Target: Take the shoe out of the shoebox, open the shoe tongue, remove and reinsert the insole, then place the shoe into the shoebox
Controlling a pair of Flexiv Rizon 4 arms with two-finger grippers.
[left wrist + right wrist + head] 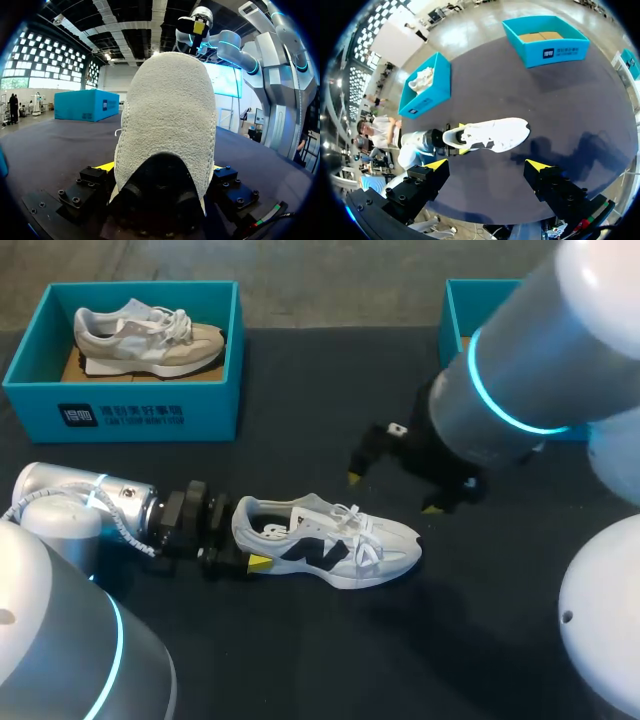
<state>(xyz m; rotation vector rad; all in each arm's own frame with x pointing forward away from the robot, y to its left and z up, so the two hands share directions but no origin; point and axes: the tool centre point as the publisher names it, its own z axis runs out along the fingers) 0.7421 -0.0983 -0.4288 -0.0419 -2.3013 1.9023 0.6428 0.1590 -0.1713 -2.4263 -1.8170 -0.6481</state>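
A white shoe [335,540] with a dark side mark lies upright on the black table [330,420], toe to the right. My left gripper [246,546] sits low at its heel. In the left wrist view the heel [167,125] fills the space between the fingers and touches both, so my left gripper [162,169] is shut on it. My right gripper [391,493] hangs open and empty above the table, just behind the shoe's laces. In the right wrist view the shoe [492,136] lies ahead of my right gripper [487,165], well below its fingers.
A blue shoebox [120,405] at the back left holds a beige shoe [150,337]. A second blue shoebox [455,310] at the back right is mostly hidden by my right arm; in the right wrist view that box [555,50] shows only cardboard inside.
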